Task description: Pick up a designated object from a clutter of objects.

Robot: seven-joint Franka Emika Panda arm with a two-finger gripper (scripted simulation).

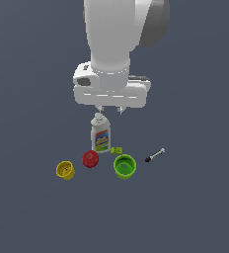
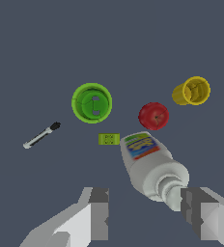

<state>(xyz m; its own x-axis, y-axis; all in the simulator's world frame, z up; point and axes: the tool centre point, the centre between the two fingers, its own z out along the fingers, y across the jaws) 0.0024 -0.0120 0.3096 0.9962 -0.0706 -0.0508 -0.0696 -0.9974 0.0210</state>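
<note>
The pincer (image 1: 110, 109) hangs wide open and empty above the white bottle (image 1: 100, 134); in the exterior view the green cup (image 1: 125, 166) lies toward five o'clock, well below.

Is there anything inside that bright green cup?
The green cup looks empty: the wrist view shows only its darker green floor with a few small dark marks. The cup itself hides whatever lies beneath it.
</note>
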